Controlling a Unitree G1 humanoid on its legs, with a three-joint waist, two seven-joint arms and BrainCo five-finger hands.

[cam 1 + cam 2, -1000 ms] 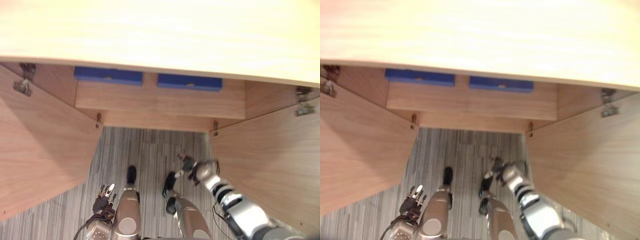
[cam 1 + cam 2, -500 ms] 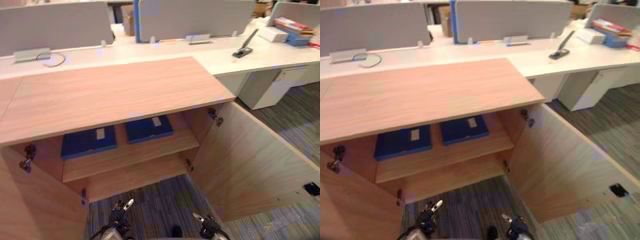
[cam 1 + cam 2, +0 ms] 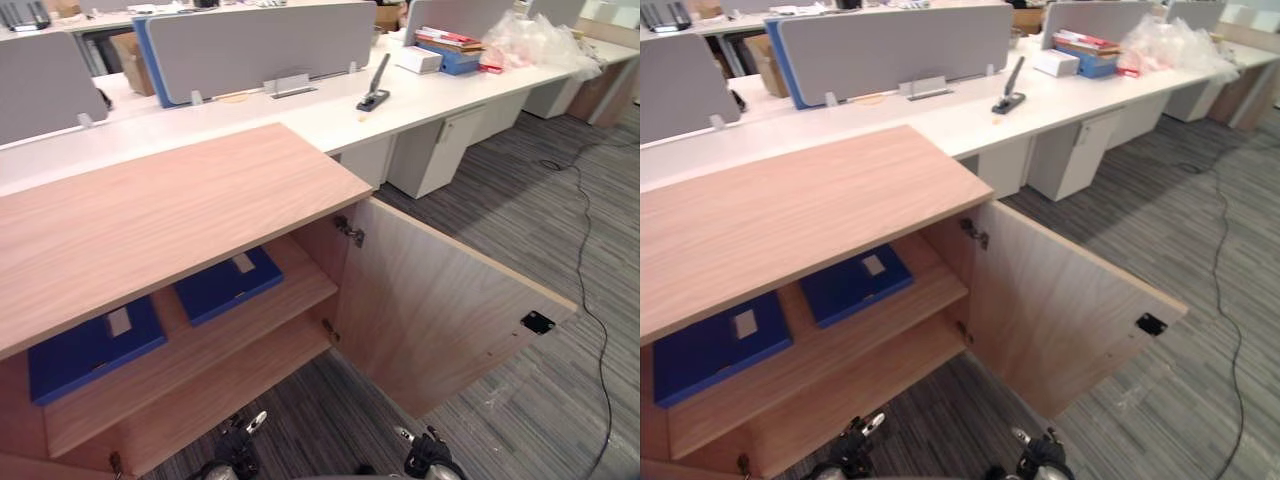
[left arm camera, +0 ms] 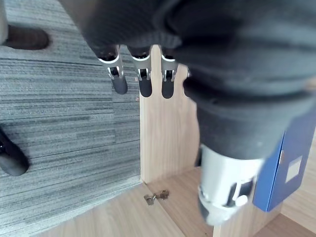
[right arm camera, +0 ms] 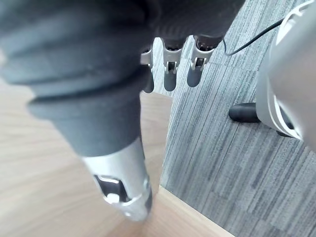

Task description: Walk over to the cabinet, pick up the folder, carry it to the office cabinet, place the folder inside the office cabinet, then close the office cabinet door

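Note:
Two blue folders lie flat on the upper shelf of the open wooden cabinet (image 3: 150, 215): one at the left (image 3: 92, 347), one further right (image 3: 228, 285). Each has a pale label. Low before the cabinet hang my left hand (image 3: 240, 452) and my right hand (image 3: 426, 462), both open and holding nothing. The left wrist view has straight fingers (image 4: 140, 74) over grey carpet, and a blue folder's edge (image 4: 291, 158) past the thumb. In the right wrist view the fingers (image 5: 170, 69) hang straight beside a wooden panel (image 5: 59, 163).
The cabinet's right door (image 3: 440, 310) stands wide open over the striped grey carpet. Behind the cabinet runs a white desk (image 3: 330, 110) with grey screens (image 3: 255, 45), a black tool (image 3: 374, 88) and stacked books (image 3: 447, 50). A thin cable (image 3: 590, 250) lies on the floor at right.
The camera has swung up from the floor and then to the right, so the whole picture has shifted. My right hand, lower by the door a second ago, has now risen a little.

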